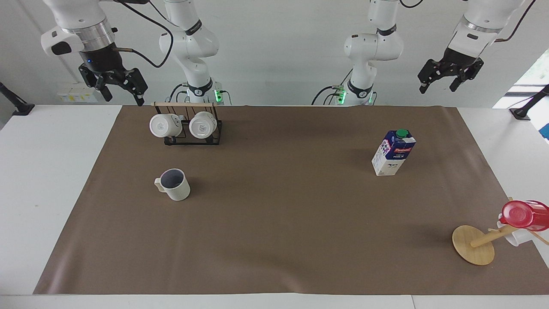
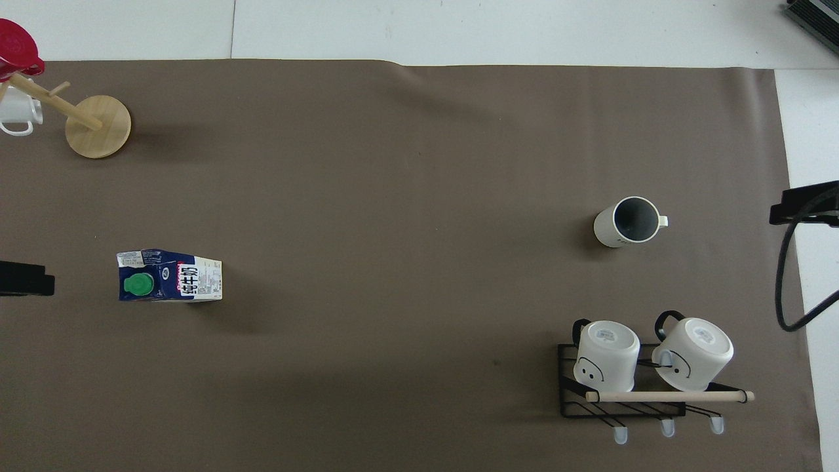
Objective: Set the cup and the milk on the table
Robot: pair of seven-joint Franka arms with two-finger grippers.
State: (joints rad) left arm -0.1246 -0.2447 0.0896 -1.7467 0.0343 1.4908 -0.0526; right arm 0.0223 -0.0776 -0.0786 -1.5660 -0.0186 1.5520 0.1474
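The cup [image 1: 173,184] stands upright on the brown sheet of the table [image 1: 274,257], toward the right arm's end, its mouth up and its handle pointing to about 9 o'clock in the facing view. The milk [image 1: 393,152] stands upright too, toward the left arm's end and well apart from the cup, its long axis vertical with the green cap on top. Both already rest on the table with nothing gripping them, but by my reading the task looks barely begun.

From the cup, the right gripper [image 1: 121,89] lies at about 11 o'clock in the facing view, raised in the air over the white table edge at the robots' end, with its fingers spread and nothing in them. From the milk, the left gripper [image 1: 440,81] lies at about 1 o'clock, also raised high, fingers apart and empty. So the right arm is the nearer one for the cup and the left arm for the milk.

A black wire rack [image 1: 193,128] with two glossy white mugs [image 1: 164,125] sits nearer to the robots than the cup, at its 12 o'clock, the one thing that a reach down from the right gripper would have to skirt. An upright wooden stand [image 1: 473,244] with a red cup [image 1: 524,215] lies at the milk's 5 o'clock, near the sheet's edge. Between cup and milk the sheet gives wide open room
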